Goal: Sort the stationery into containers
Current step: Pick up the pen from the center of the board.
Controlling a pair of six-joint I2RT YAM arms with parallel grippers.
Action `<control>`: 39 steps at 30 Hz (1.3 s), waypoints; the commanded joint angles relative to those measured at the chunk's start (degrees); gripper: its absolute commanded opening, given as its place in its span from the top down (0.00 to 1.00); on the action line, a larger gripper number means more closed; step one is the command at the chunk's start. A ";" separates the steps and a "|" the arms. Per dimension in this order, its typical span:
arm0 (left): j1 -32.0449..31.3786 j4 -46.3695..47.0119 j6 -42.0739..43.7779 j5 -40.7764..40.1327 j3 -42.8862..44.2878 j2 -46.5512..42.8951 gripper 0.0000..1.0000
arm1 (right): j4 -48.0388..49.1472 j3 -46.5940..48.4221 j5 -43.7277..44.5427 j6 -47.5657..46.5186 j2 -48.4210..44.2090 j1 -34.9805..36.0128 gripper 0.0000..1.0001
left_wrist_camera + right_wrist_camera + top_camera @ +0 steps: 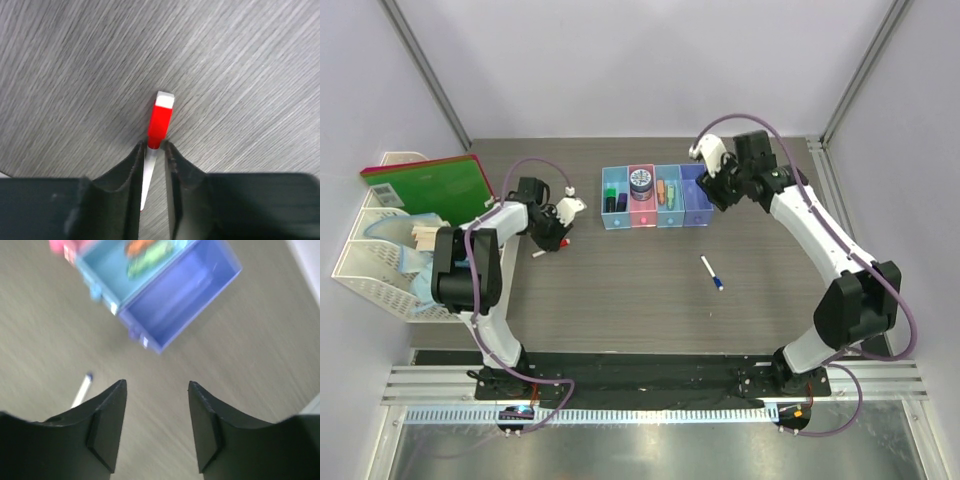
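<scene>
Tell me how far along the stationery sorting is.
Done: the blue jar sits in the pink bin, and small items lie in both light blue bins. In hand: the left end effector grips the red-capped marker. Left: the blue-capped marker lies on the table, and the purple bin is empty.

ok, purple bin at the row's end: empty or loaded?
Empty: the right wrist view shows the purple bin with a bare floor, while the light blue bin beside it holds items.

Dark wood-grain table (620, 310): row of four bins (698, 208) at back centre, blue-capped marker (712, 272) lying loose mid-right, white mesh organiser (360, 262) apparently on the left edge.
</scene>
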 commanded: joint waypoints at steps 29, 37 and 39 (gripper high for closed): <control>0.03 -7.28 -18.15 15.86 16.59 -12.34 1.00 | -12.57 -19.43 0.13 2.80 8.59 7.97 0.37; 0.03 -7.01 -20.09 16.56 18.88 -11.11 1.00 | -7.66 -22.33 2.23 4.47 10.61 10.08 0.43; 0.03 -6.75 -20.44 16.82 19.14 -11.19 1.00 | -6.42 -22.51 3.55 5.26 11.14 10.26 0.48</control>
